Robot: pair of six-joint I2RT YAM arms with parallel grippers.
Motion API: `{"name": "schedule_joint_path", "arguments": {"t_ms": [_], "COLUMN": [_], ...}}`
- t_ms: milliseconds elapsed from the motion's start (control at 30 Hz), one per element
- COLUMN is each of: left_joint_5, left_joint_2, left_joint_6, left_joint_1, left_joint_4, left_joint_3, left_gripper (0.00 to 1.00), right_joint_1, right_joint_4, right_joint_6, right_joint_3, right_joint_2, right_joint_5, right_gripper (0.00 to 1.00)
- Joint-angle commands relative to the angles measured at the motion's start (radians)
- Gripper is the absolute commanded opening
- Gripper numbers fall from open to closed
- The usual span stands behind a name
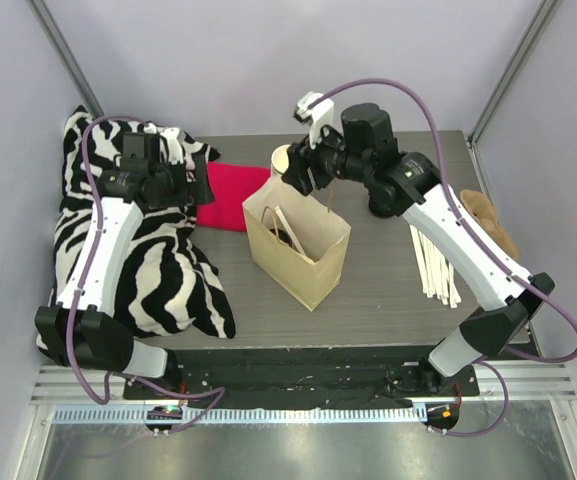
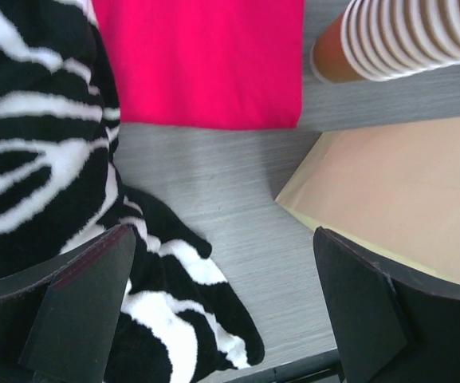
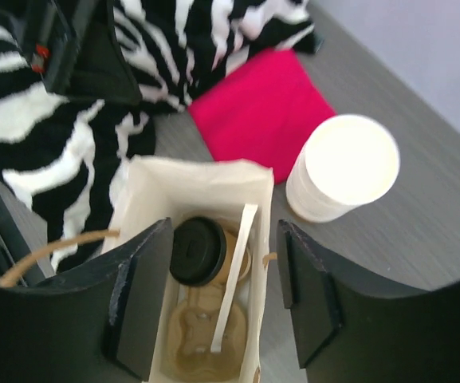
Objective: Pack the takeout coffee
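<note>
The takeout coffee, a brown cup with a black lid, stands in a brown pulp carrier inside the open paper bag. A white wrapped stick leans in the bag beside it. My right gripper hovers open and empty above the bag's mouth, apart from the cup. In the top view it is over the far end of the bag, and the cup is partly hidden there. My left gripper is open and empty, left of the bag, also seen in the top view.
A tall stack of cream-white cups stands just behind the bag. A red napkin lies left of it. A zebra-patterned cloth covers the left side. Several white sticks and a brown object lie at the right.
</note>
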Motion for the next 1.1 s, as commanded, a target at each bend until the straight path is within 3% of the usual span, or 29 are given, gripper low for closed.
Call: {"name": "schedule_joint_path", "arguments": {"t_ms": [0,200,333,467,800,900,1067], "left_joint_5": [0.080,0.097,0.217,0.182,0.156,0.125,0.104], "left_joint_2": [0.061,0.200,0.230,0.236,0.103,0.055,-0.017], "left_joint_6": [0.108,0.148,0.116,0.125,0.224,0.258,0.283], "left_joint_1": [0.025,0.052,0.124,0.149,0.163,0.160,0.155], "left_joint_4": [-0.083,-0.261,-0.293,-0.316,-0.251,-0.224,-0.188], "left_joint_3": [0.182,0.403,0.469,0.473,0.099,-0.016,-0.139], "left_gripper": [1.00,1.00,1.00,1.00,1.00,1.00,1.00], "right_joint_1": [-0.003,-0.123,-0.360,-0.488,-0.611,-0.614,-0.616], "right_joint_4": [0.095,0.098,0.062,0.043,0.042,0.052,0.069], "right_joint_6": [0.023,0.110,0.262,0.267,0.135,0.119,0.133], "right_joint_3": [0.137,0.173,0.085,-0.089,-0.644,-0.770,-0.846], "right_joint_2": [-0.051,-0.063,-0.124,-0.231,-0.486,-0.520,-0.552], "right_joint_5": [0.118,0.254,0.182,0.158,0.219,0.219,0.201], "right_gripper": [0.69,0.95,0.97,0.97,0.98,0.98,0.98]}}
